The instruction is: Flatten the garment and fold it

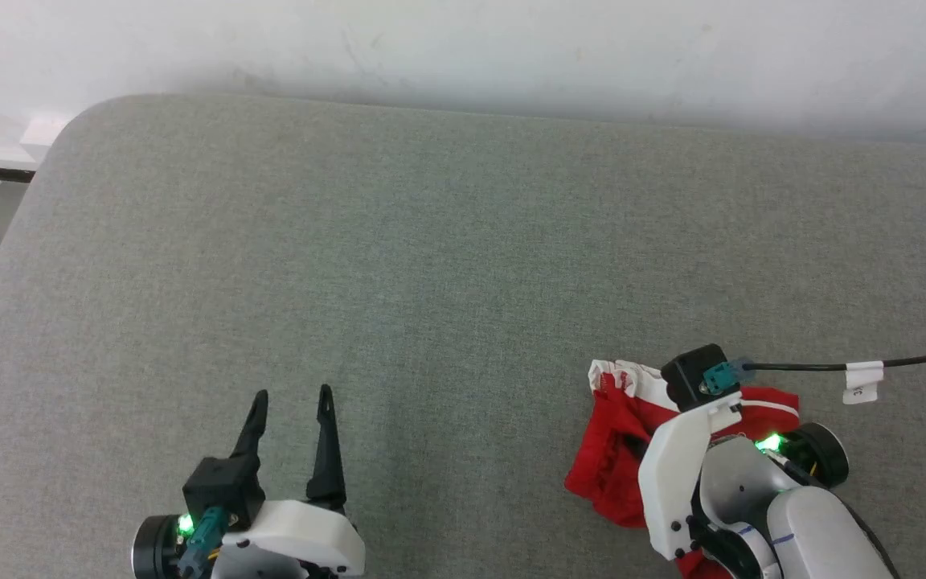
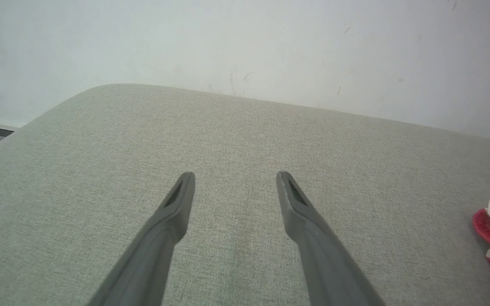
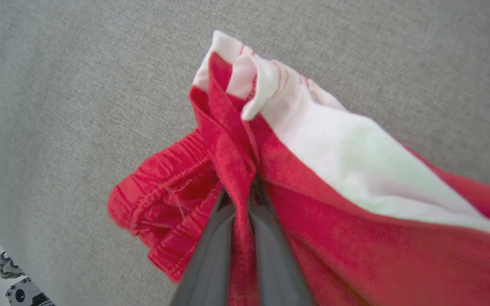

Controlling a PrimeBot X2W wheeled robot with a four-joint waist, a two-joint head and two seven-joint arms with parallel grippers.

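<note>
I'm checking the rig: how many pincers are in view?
2. The left pincer stands open at lower left over the grey cushion; the right pincer, lower right, is shut on the garment.

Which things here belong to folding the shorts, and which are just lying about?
Job: red shorts; right gripper, pinching a fold of them; left gripper, open; grey padded surface.
Lying about: black cable with white tag.

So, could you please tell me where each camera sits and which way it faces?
Head view: on the head, facing forward and down at the grey surface; left gripper lower left, right arm lower right.
Left wrist view: on the left wrist, looking along open fingers toward the wall.
Right wrist view: on the right wrist, looking along the right gripper, shut on the garment.
Shared: all three show garment and surface.
</note>
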